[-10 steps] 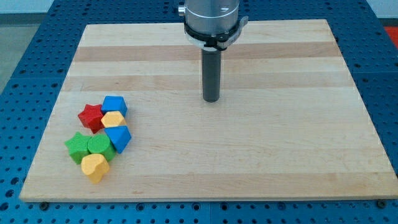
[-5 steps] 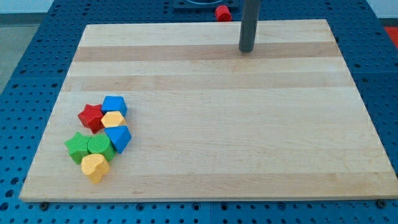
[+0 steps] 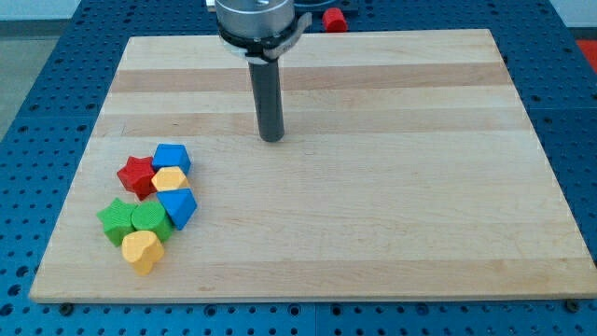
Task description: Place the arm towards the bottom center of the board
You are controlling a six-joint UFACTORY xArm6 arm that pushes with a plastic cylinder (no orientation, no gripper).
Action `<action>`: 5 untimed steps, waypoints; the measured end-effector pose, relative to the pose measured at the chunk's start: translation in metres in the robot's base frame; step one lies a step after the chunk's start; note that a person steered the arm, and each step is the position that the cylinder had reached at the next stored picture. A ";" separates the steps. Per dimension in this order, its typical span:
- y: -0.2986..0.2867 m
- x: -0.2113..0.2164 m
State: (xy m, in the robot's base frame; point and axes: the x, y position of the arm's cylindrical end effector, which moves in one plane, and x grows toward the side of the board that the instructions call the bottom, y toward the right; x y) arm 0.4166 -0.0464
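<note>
There are no fingers on this arm, so nothing opens, closes or is held; it ends in a straight dark rod [image 3: 270,98] hanging from a grey metal mount [image 3: 254,19] at the far edge of the scene. The rod's long axis is upright and it points straight down. My tip [image 3: 271,139] meets the board [image 3: 373,224] a little left of centre, in the far half, well away from the near edge.

The board is pale wood and lies on a blue perforated bench [image 3: 37,84].

All but one of the blocks sit in a tight cluster near the board's left, near corner, well apart from my tip, which is to their right and farther back. In the cluster:
- a red star [image 3: 136,175] on the far left
- a blue block [image 3: 172,157] beside it on the right
- a yellow block [image 3: 171,178] just nearer than the blue one
- a second blue block [image 3: 177,206] below that
- a green star [image 3: 117,219] and a green block [image 3: 149,219] side by side
- a yellow heart [image 3: 143,249] nearest of all

A red block [image 3: 334,18] lies off the board, beyond its far edge, right of the mount.
</note>
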 end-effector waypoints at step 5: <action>-0.003 0.161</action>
State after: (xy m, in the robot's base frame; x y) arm 0.5771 -0.0491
